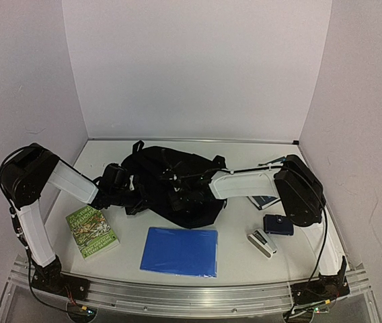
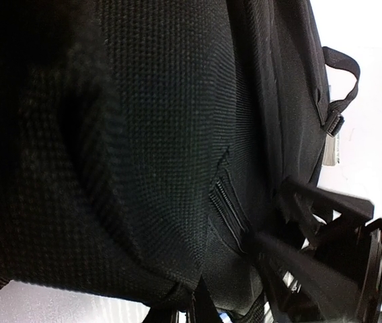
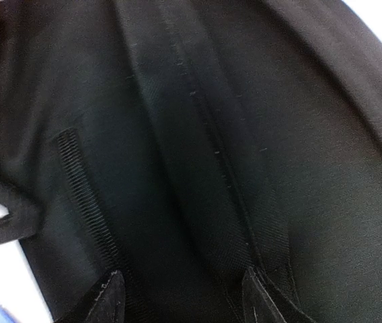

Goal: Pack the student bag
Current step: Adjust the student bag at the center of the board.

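Note:
The student bag (image 1: 167,176), a black soft backpack, lies mid-table with its straps toward the back. My left gripper (image 1: 139,200) is at the bag's left edge. In the left wrist view its fingertips (image 2: 201,304) meet, pinching a fold of the bag's black woven fabric (image 2: 144,155). My right gripper (image 1: 181,195) reaches in from the right over the bag's middle. In the right wrist view it (image 3: 184,299) stands open, its two fingers (image 3: 103,296) wide apart against dark smooth bag fabric (image 3: 198,148), with nothing held between them.
A green book (image 1: 91,231) lies front left. A blue folder (image 1: 179,251) lies in front of the bag. At the right are a dark blue pouch (image 1: 278,224), a small white and grey item (image 1: 261,243) and a blue-white item (image 1: 263,200) under the right arm. White walls surround the table.

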Available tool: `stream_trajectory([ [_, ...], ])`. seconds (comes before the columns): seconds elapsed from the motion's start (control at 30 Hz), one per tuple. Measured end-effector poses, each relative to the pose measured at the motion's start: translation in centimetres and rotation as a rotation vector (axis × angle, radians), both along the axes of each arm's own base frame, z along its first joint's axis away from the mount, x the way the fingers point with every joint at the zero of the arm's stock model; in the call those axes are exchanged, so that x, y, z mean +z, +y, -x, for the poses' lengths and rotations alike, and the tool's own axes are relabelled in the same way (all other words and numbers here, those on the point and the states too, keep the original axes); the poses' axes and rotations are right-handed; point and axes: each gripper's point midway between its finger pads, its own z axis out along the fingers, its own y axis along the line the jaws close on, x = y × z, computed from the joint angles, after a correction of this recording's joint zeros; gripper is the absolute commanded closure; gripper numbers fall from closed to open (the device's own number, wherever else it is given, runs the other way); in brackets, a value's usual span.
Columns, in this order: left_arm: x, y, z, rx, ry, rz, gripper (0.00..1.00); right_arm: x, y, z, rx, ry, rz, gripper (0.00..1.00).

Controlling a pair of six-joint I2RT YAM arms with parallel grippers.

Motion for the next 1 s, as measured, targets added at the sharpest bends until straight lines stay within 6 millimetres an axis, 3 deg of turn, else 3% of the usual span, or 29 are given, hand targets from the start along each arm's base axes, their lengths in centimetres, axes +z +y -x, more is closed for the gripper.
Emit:
stream_trajectory([
  [0.2, -0.1, 0.2, 0.0, -0.004, -0.012, -0.018, 1.0, -0.4, -0.5, -1.0, -0.061, -0.051, 0.046, 0.48],
  [0.27, -0.1, 0.3, 0.0, -0.005, -0.014, -0.023, 1.0, -0.3, -0.6, -1.3, -0.073, -0.057, 0.047, 0.53],
  [0.4, -0.1, 0.5, 0.0, 0.002, -0.016, -0.036, 1.0, 0.1, -0.8, -1.6, -0.099, -0.072, 0.046, 0.75],
  [0.5, 0.0, 0.6, 0.0, 0.005, -0.019, -0.047, 1.0, 0.5, -0.7, -1.8, -0.12, -0.082, 0.026, 0.98],
  [0.53, 0.0, 0.6, 0.0, 0.005, -0.019, -0.051, 1.0, 0.6, -0.5, -1.9, -0.127, -0.086, 0.014, 1.0],
  [0.77, -0.2, 1.0, -0.4, 0.001, -0.004, -0.11, 1.0, 0.8, 0.0, -1.6, -0.124, -0.069, -0.045, 1.0],
  [1.0, -0.2, 2.1, -2.0, 0.004, 0.024, -0.225, 1.0, 3.6, 0.6, -0.7, -0.11, -0.002, -0.226, 1.0],
])
